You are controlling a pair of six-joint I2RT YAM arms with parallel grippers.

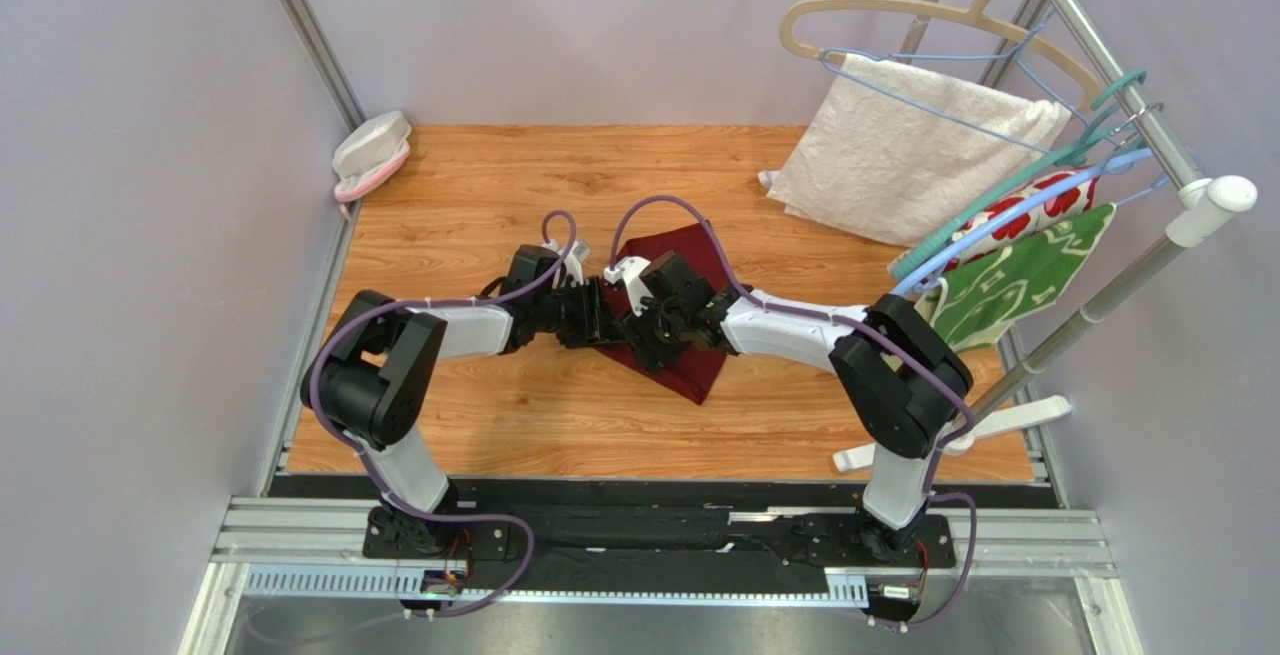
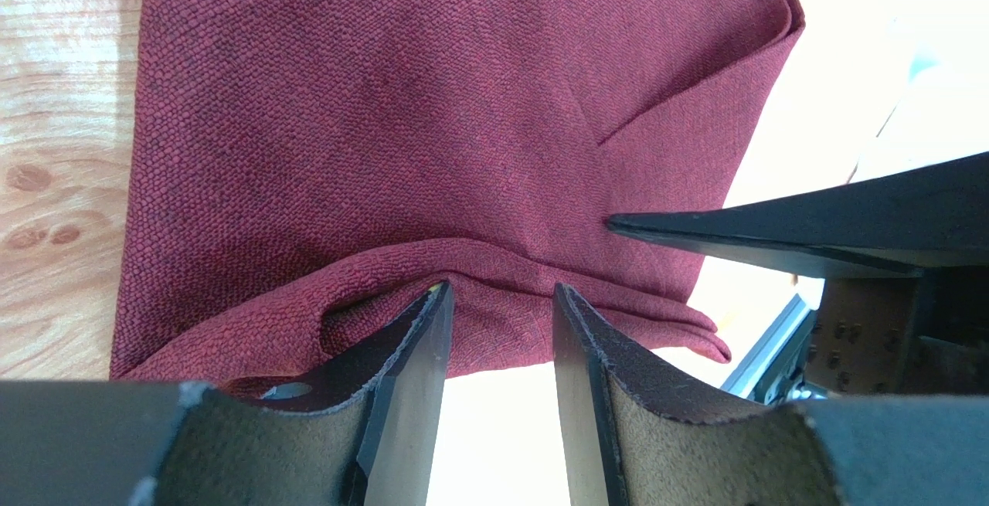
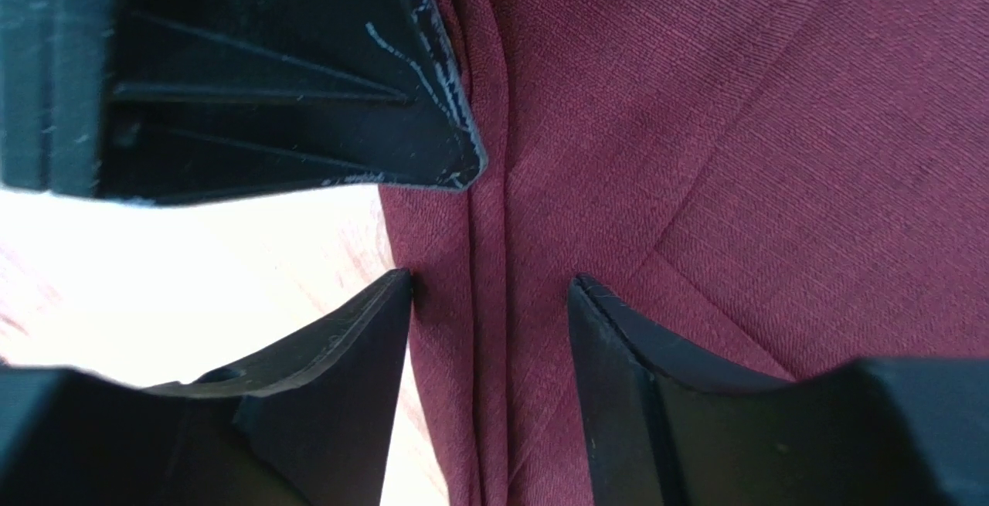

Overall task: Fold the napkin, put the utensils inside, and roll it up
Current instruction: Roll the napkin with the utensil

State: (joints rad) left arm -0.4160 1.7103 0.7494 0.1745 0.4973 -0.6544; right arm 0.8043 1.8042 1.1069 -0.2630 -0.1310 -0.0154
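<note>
A large plain dark red cloth napkin (image 1: 697,361) lies flat near the middle of the pale wooden tabletop (image 1: 496,190), turned askew so that one corner points toward the near edge. Both arms reach in over it from either side and hide much of its left half in the overhead view.

The left gripper (image 2: 500,293) has its two black fingers spread, with bright table showing in the gap. Their tips sit at a raised, rumpled fold along the napkin's edge, and they pinch nothing. The right gripper (image 3: 489,280) is also spread. Its fingers stand on either side of a narrow doubled ridge of cloth that runs between them without being clamped. The two grippers are very near each other, and a finger of each shows in the other's wrist view.

A diagonal crease crosses the napkin where one layer lies over another.

At the far left corner of the tabletop rests a small white and pink object (image 1: 370,153), well apart from the napkin. Along the right edge stands a silvery metal rack (image 1: 1115,67). From it hang a beige hanger (image 1: 902,13), a white textured towel (image 1: 902,160) whose lower corner reaches the far right of the table, and red and green floral cloths (image 1: 1029,273) on teal and blue hangers.
</note>
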